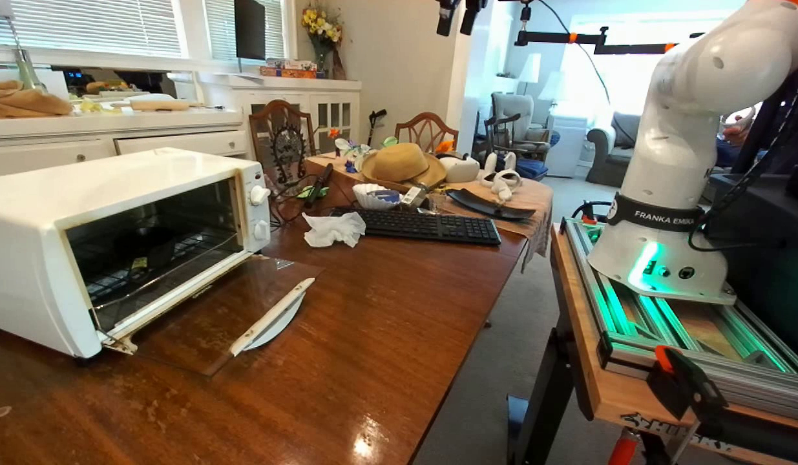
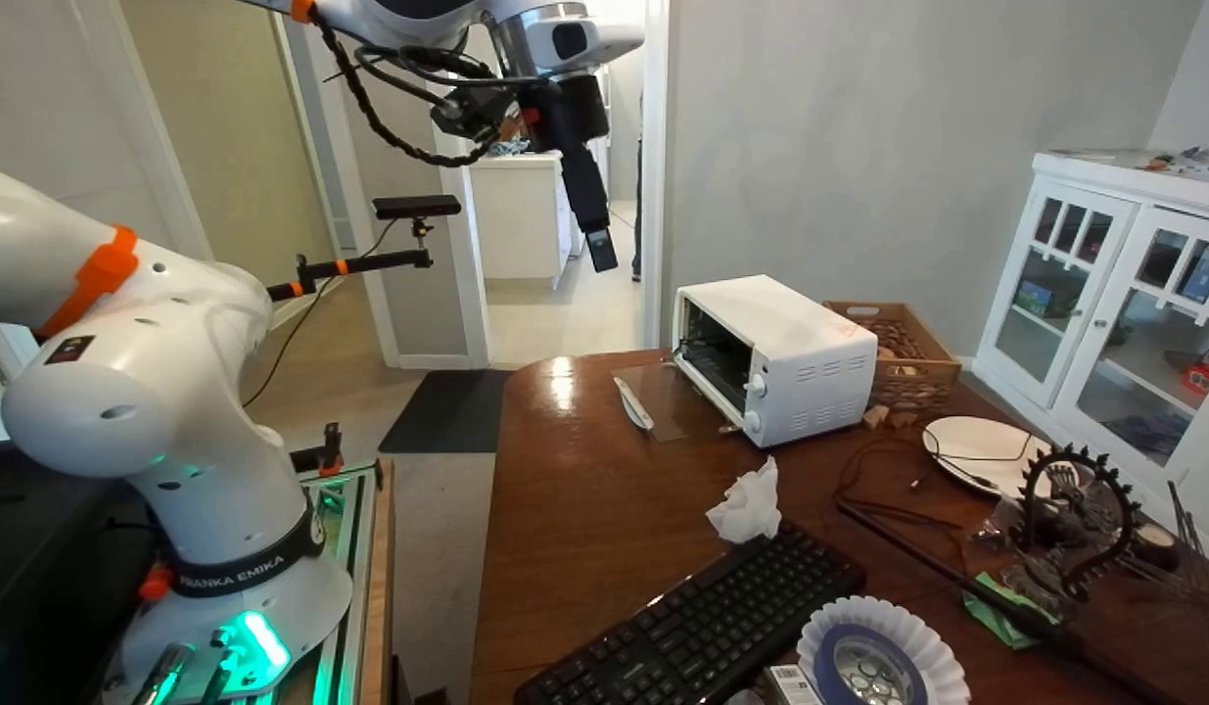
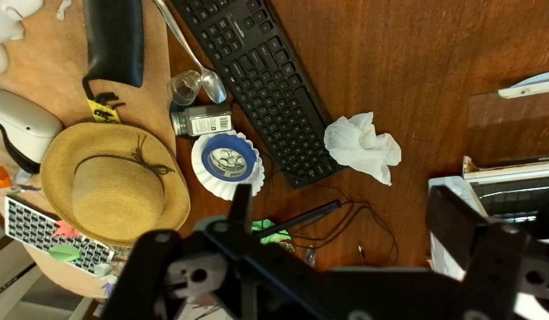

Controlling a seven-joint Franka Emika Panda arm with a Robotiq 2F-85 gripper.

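Hanging empty, fingers apart, the gripper (image 3: 341, 193) sits higher than the tissue (image 3: 362, 144), which in the wrist view shows just past the gap, by the black keyboard (image 3: 267, 91).

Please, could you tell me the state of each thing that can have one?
Gripper: open, holding nothing.
Oven door: open, folded down.
Oven knobs: setting unreadable.
Tissue: crumpled.
Hat: crown up.
Jar: lying on its side.
Bowl: upright, blue ring inside.
Base light: lit green.
Cabinet doors: shut.
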